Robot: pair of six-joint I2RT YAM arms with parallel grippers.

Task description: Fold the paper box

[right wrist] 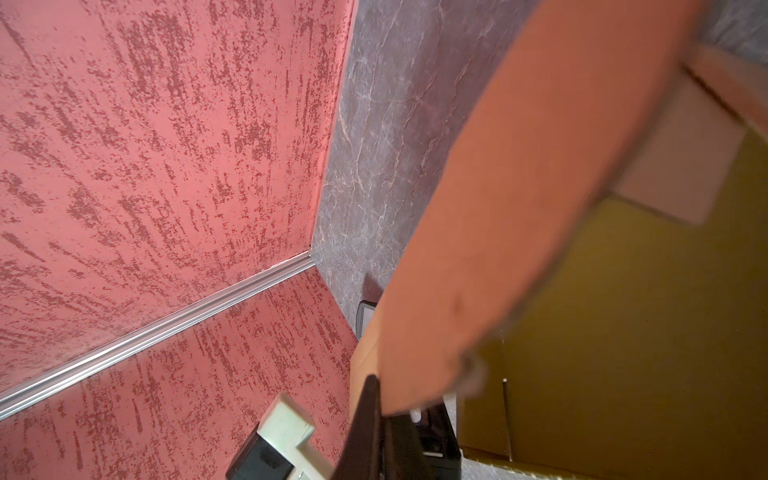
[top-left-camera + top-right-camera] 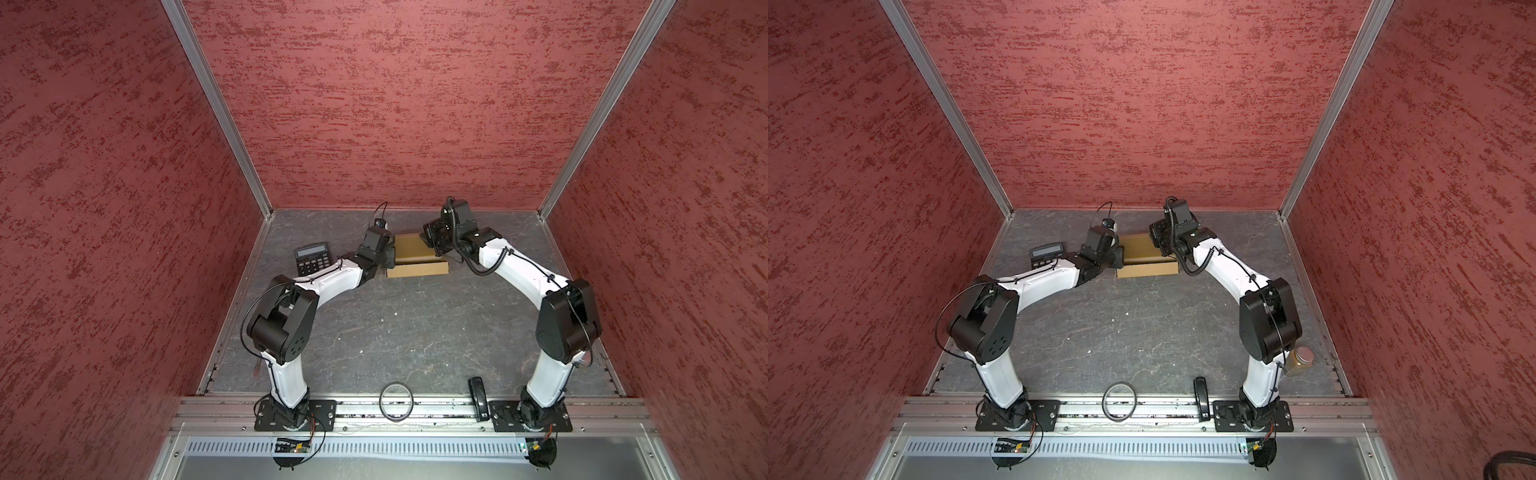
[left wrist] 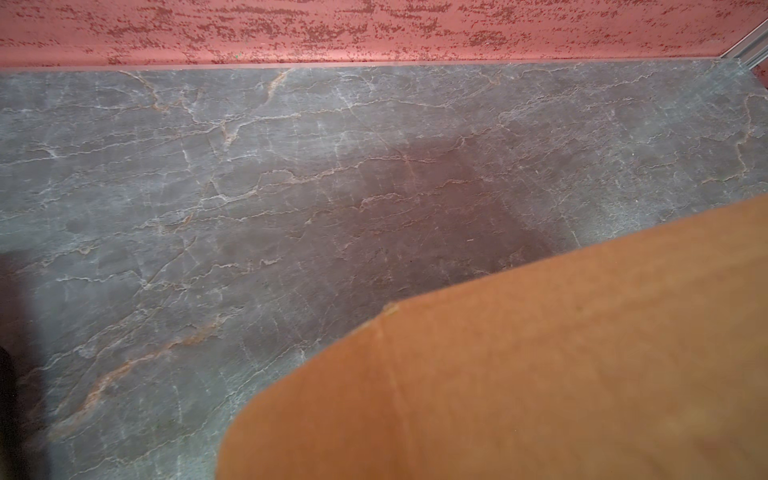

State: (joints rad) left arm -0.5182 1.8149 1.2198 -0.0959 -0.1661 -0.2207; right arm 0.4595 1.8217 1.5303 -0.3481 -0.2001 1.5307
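Nearest the camera, well behind both hands, a ring [image 2: 396, 401] lies on the rail [image 2: 357, 409] between the arm bases. A black device [image 2: 478, 400] lies just beside the right base. In a top view a lidded jar [image 2: 1301, 360] stands behind the right arm's elbow and is partly hidden by it. The grey counter [image 2: 395, 332] stretches from there up to the hands.

A calculator [image 2: 312, 259] lies just outside the left hand [image 2: 390, 254], and the left forearm crosses over its near corner. The box [image 2: 417, 270] sits between the two hands, touching both. Its front wall faces the camera and a panel rises behind that wall.

The left hand is at the box's left edge. It is closed, and in its wrist view cardboard hides the fingers, so I cannot tell whether they pinch anything. The right hand [image 2: 431, 244] is at the far right corner, its fingers together. In its wrist view the black fingers are clamped on the end of a flap. The red wall [image 2: 395, 124] stands close beyond the box.
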